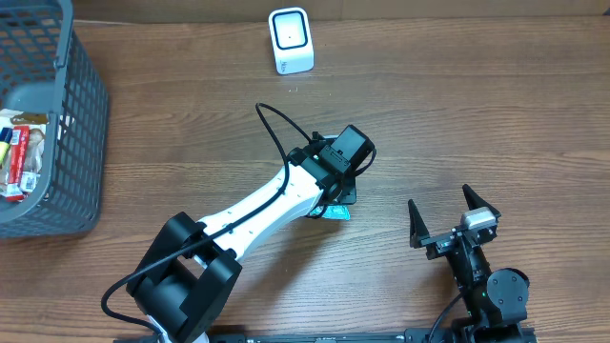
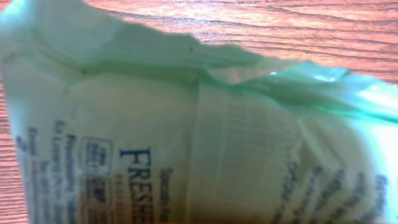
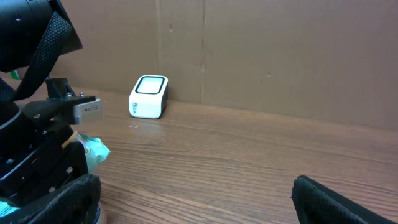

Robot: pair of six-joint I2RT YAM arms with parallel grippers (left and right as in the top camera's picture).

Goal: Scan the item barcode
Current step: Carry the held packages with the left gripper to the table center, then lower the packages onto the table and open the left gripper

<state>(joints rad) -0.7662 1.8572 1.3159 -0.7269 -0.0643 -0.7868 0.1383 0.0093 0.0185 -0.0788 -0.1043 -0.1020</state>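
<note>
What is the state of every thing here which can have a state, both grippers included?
right gripper: open, empty.
left gripper: low over the packet, jaws hidden; grip cannot be told.
packet: crumpled, printed side to the wrist camera.
scanner: upright, untouched.
basket: upright, holding snack packs.

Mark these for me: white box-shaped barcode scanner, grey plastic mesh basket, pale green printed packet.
White box-shaped barcode scanner (image 1: 289, 34), overhead view, on its window face.
Grey plastic mesh basket (image 1: 84, 124), overhead view, on its mesh side wall.
Pale green printed packet (image 2: 155, 124), left wrist view, on its printed face.
</note>
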